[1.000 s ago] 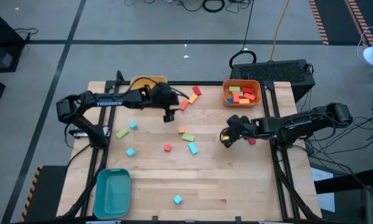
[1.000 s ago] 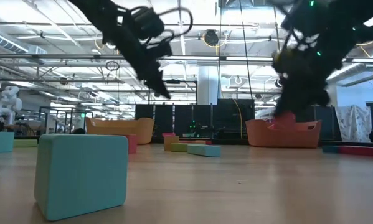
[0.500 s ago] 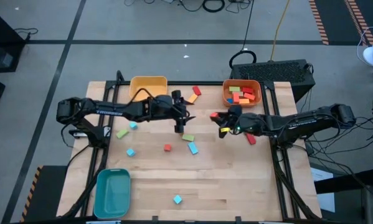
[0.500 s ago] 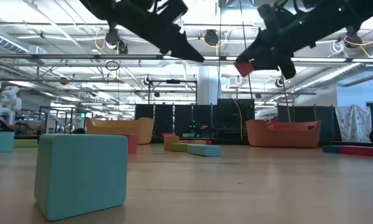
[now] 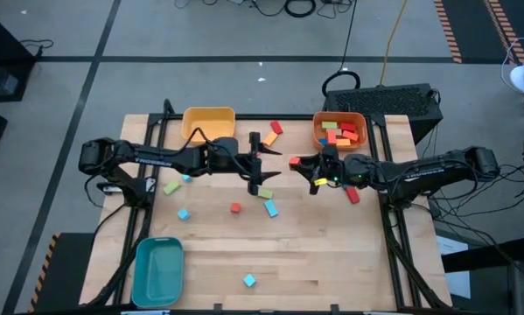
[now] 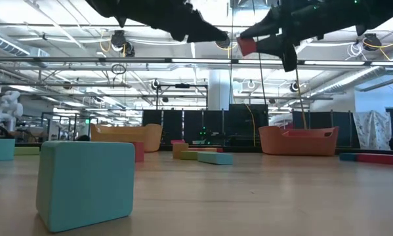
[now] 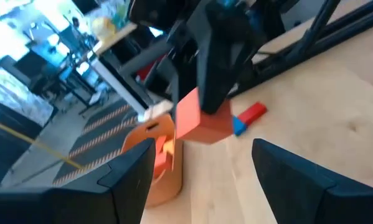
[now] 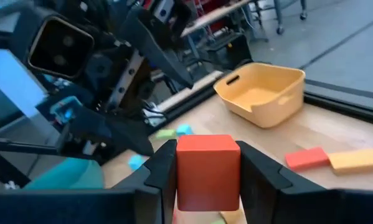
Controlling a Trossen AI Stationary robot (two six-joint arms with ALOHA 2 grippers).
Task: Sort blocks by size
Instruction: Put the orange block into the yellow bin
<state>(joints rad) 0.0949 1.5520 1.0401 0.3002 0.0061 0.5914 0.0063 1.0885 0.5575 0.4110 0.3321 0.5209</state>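
Overhead, the right gripper (image 5: 298, 163) clamps a red cube (image 8: 207, 169) (underside hidden); at its nine o'clock, the left gripper (image 5: 260, 164) gapes wide, empty.

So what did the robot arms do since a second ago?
The right gripper lifted a red block off the table and carried it toward the middle. The left gripper, open and empty, swung over from near the yellow bin to face it. The bins and the loose blocks stayed where they were.
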